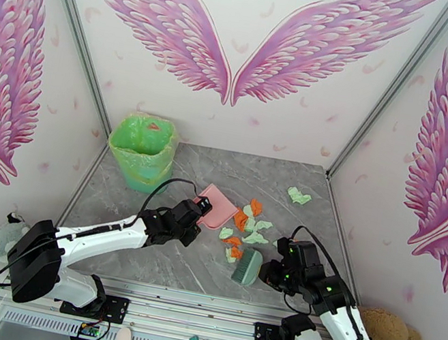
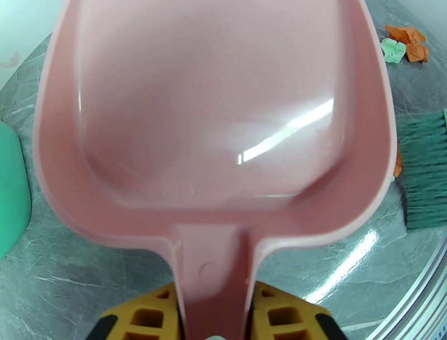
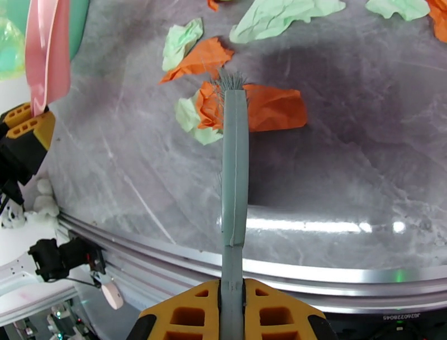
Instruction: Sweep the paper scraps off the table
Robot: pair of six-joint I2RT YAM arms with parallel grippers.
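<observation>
My left gripper [image 1: 198,212] is shut on the handle of the pink dustpan [image 1: 218,208], which rests on the table [image 1: 139,256] left of the paper scraps [image 1: 246,230]. In the left wrist view the dustpan [image 2: 212,112] looks empty, its handle clamped in the left gripper [image 2: 215,321]. My right gripper [image 1: 269,273] is shut on the teal brush [image 1: 248,267], just below the scrap pile. In the right wrist view the right gripper [image 3: 232,313] holds the brush [image 3: 234,168] edge-on, its bristles touching orange and mint scraps [image 3: 274,106]. One mint scrap [image 1: 298,195] lies apart at the far right.
A green-lined bin [image 1: 142,149] stands at the table's far left corner. The aluminium rail [image 3: 335,274] marks the near edge. A plush toy [image 1: 389,331] sits off the table at right, another [image 1: 1,235] at left.
</observation>
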